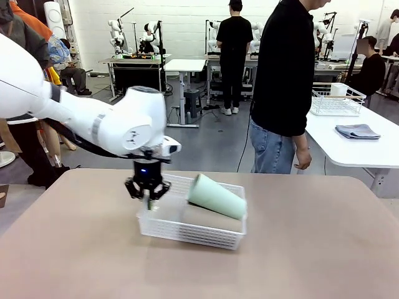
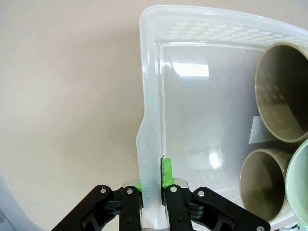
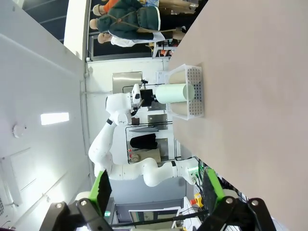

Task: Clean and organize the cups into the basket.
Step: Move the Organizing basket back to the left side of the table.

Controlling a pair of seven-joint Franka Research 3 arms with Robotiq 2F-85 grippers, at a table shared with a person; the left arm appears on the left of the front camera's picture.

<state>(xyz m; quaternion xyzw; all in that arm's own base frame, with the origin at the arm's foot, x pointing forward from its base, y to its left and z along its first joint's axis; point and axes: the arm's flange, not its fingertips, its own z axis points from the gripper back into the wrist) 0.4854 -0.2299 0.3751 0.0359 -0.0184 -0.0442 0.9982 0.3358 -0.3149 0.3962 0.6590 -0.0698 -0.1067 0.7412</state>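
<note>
1. In the front view the basket (image 1: 192, 224) sits at the middle of the tan worktop (image 1: 312, 249), a little left of centre in the frame. The mint green cup (image 1: 216, 197) lies tilted across its right half, with the narrow end resting over the right rim and the wide mouth up and to the left.
2. The left wrist view shows what the front view hides: two brown cups (image 2: 281, 91) lie on their sides inside the basket (image 2: 192, 38), mouths facing the camera at the right edge of the frame. One is upper right, the other (image 2: 262, 185) lower right, and the rim of the mint green cup (image 2: 299, 185) shows at the far lower right.
3. That view also shows the left tool (image 2: 154, 185) clenched on the basket's end wall, one green pad (image 2: 167, 173) inside the wall and the other outside.
4. In the front view the left arm reaches in from the upper left of the frame, wrist bent downward, with the tool (image 1: 148, 198) pointing straight down onto the basket's left end.
5. The right wrist view, rolled sideways, shows the right tool (image 3: 156, 192) released, its green pads spread wide at the bottom of the frame. The basket (image 3: 195, 91) with the green cup (image 3: 175, 93) is far off in the upper middle, well apart from this tool.
6. A person (image 1: 283, 81) in a black top stands at the far side of the worktop, arm hanging down.
</note>
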